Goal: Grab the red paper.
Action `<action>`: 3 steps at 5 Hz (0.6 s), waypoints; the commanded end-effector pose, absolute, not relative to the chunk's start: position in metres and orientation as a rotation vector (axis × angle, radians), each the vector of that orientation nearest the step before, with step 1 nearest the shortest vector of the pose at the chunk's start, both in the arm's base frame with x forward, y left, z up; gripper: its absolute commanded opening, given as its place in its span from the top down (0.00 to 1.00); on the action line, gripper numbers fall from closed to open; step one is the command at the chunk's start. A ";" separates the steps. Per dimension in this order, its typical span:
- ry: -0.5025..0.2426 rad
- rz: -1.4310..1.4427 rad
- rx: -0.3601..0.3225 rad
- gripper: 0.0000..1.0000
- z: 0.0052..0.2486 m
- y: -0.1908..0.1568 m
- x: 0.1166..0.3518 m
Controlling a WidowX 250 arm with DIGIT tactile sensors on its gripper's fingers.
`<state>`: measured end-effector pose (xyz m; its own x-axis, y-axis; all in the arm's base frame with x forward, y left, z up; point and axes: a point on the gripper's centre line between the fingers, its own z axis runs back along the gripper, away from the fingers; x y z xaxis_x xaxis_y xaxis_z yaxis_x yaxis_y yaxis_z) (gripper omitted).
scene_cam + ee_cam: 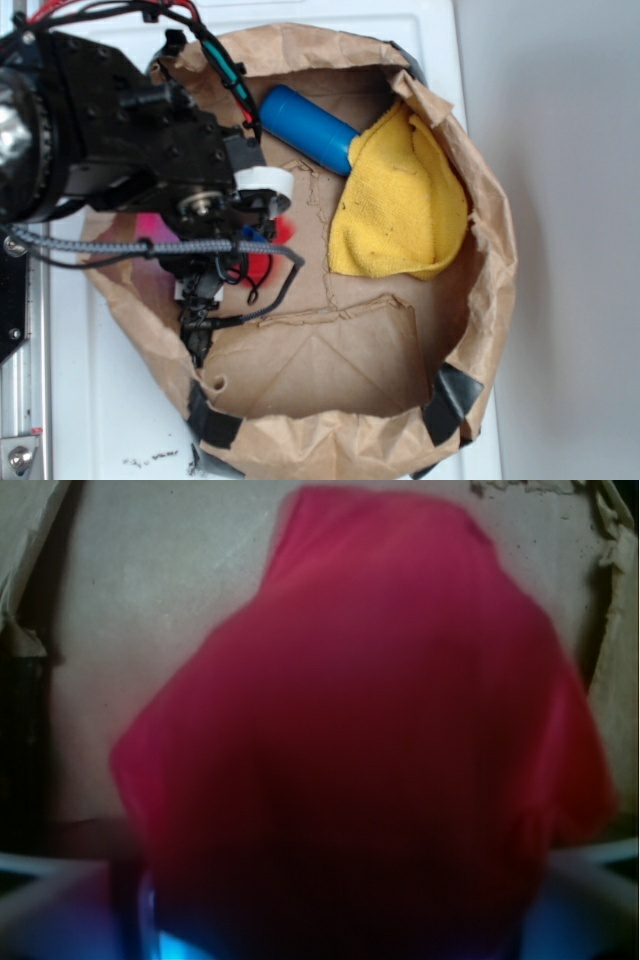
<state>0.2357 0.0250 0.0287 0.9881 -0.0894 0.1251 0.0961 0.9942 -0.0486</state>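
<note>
Exterior, hand: our hand is low inside the brown paper bag, mostly hidden under the black arm and its cables; we cannot tell whether it is clenched.
Exterior, red paper: only red bits of the red paper show, right at the hand.
Exterior, surroundings: a blue cylinder and a yellow cloth lie apart from the hand, with the bag on a white desk.
Wrist, red paper: the red paper fills the view, blurred, directly before the hand.
Wrist, fingers: the paper is between the fingers, which show wide apart.
</note>
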 end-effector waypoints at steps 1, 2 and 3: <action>-0.174 -0.093 -0.123 1.00 0.071 0.031 0.252; -0.168 -0.083 -0.187 1.00 0.103 0.035 0.252; -0.189 -0.039 -0.263 1.00 0.152 0.034 0.255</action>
<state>0.2492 0.0248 0.1367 0.9904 -0.0362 0.1333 0.0727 0.9571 -0.2804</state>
